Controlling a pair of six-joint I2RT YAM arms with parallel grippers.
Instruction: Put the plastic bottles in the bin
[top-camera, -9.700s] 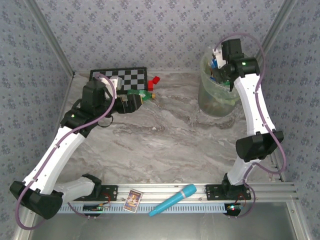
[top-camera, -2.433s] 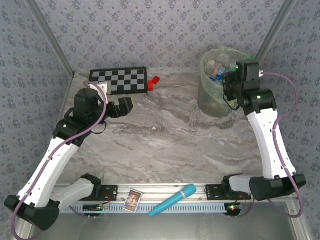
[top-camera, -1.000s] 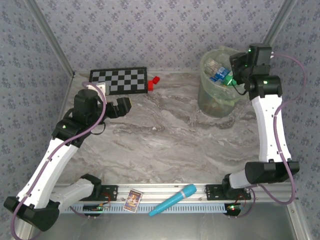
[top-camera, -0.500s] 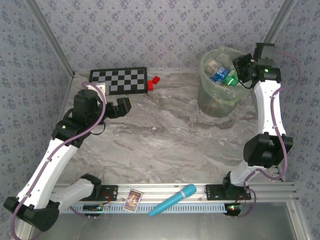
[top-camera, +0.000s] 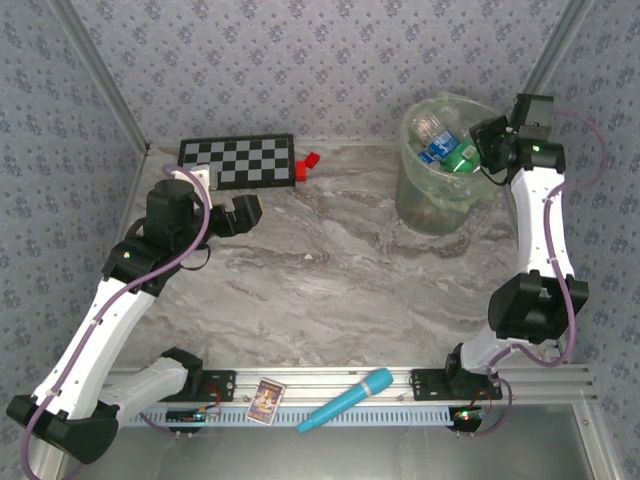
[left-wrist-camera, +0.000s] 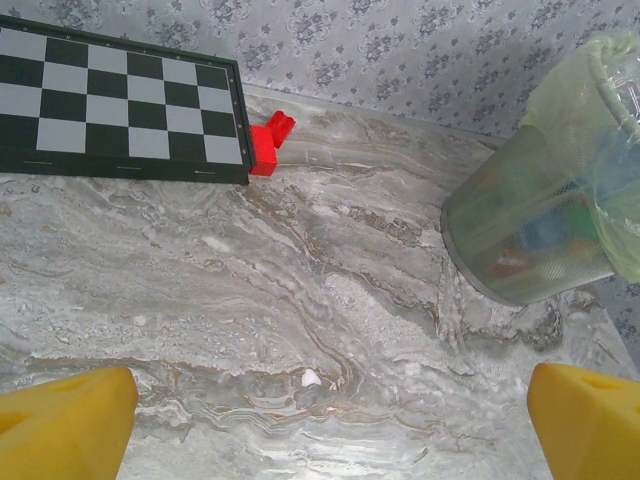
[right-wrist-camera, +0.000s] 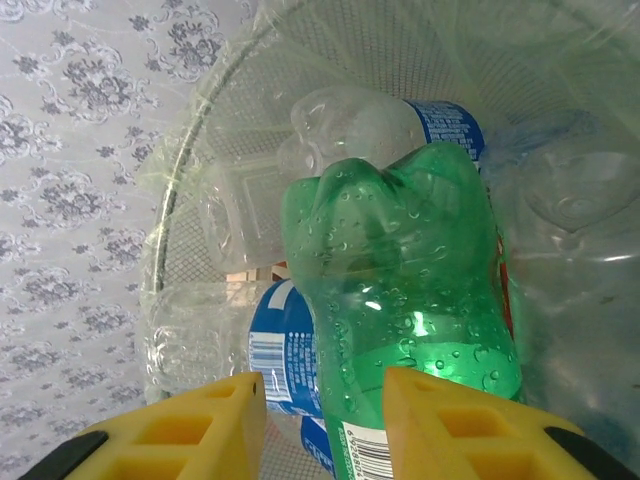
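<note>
Lab booth: wallpapered panels (top-camera: 330, 60), aluminium rails (top-camera: 350, 378)

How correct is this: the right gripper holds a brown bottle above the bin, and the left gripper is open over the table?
Two details are wrong: the bottle is green, not brown, and the right gripper doesn't hold it. The right wrist view shows a green bottle lying in the bin beyond the right gripper's fingers. The rest stands: the left gripper is open over the table.

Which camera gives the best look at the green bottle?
Right wrist: the green bottle is large and close up at the right tool's fingers, in the bin. The top view shows a small green patch at the bin's rim. The left wrist view shows the bin from outside, contents blurred.
</note>
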